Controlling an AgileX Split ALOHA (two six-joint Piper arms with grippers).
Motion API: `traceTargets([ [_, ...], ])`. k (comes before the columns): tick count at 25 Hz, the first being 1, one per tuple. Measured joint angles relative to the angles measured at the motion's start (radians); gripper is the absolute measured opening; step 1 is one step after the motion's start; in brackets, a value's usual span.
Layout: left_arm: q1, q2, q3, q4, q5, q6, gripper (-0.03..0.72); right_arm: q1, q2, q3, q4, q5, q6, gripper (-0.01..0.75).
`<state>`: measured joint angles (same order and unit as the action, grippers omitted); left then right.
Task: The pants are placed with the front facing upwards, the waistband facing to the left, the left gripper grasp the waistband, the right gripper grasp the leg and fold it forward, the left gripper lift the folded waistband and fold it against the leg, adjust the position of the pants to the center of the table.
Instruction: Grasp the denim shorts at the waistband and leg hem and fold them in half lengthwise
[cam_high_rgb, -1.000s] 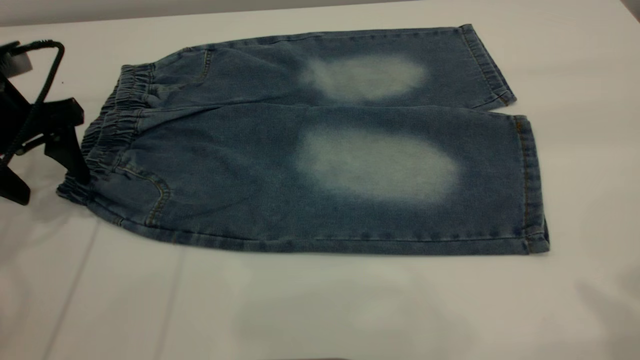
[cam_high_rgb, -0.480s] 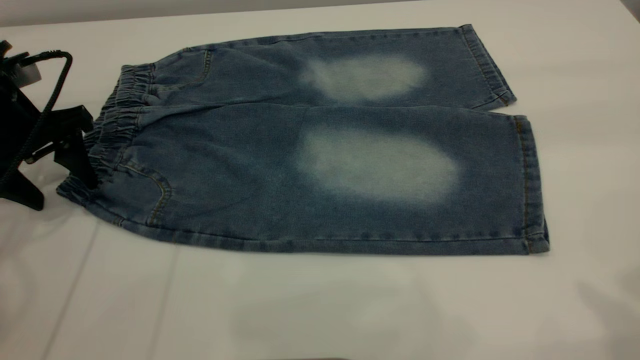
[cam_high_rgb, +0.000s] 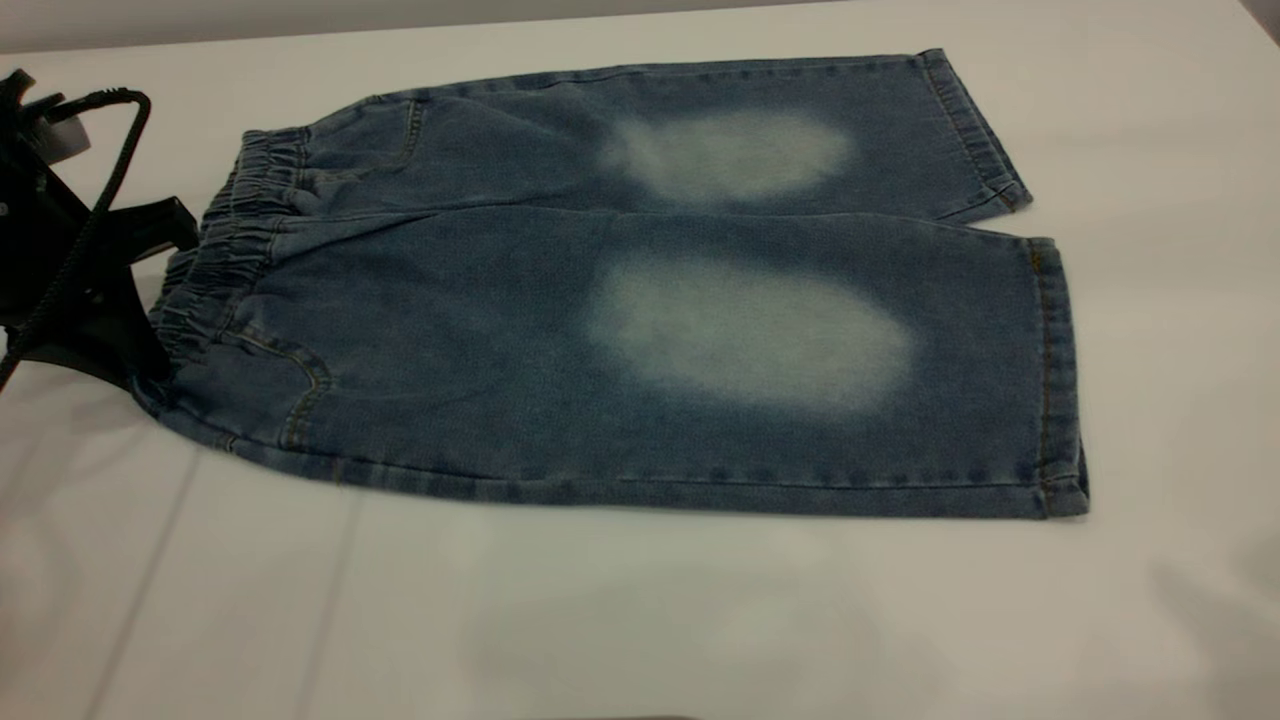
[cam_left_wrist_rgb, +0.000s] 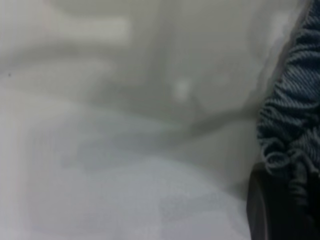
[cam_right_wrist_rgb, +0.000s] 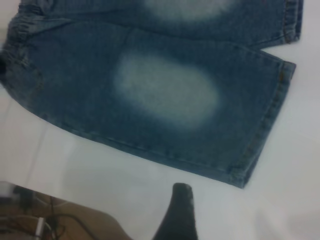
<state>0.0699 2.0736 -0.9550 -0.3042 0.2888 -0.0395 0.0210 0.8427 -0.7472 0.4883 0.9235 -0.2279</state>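
- The waistband (cam_high_rgb: 235, 260) of the pants (cam_high_rgb: 640, 290) is met by the left gripper (cam_high_rgb: 150, 300); whether the fingers are clamped cannot be told.
- Only one layer could be caught, so a slip is risked.
- Farther off, the right gripper (cam_right_wrist_rgb: 180, 210) hangs above the table (cam_high_rgb: 640, 620); its spread cannot be told.

Pants (cam_high_rgb: 620, 290) flat on white table (cam_high_rgb: 640, 620)
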Motion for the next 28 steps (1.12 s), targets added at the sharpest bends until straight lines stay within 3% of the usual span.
traceTargets([
  [10,0.001,-0.102,0.009,0.024,0.039,0.060,0.060,0.000,0.145,0.116,0.107,-0.076,-0.044,0.582],
  [17,-0.010,-0.192,0.009,0.029,0.063,0.069,0.060,0.014,0.390,0.142,0.173,-0.193,-0.220,0.582],
  [28,-0.013,-0.197,0.009,0.029,0.089,0.070,0.060,0.307,0.744,0.128,0.189,-0.419,-0.314,0.582],
])
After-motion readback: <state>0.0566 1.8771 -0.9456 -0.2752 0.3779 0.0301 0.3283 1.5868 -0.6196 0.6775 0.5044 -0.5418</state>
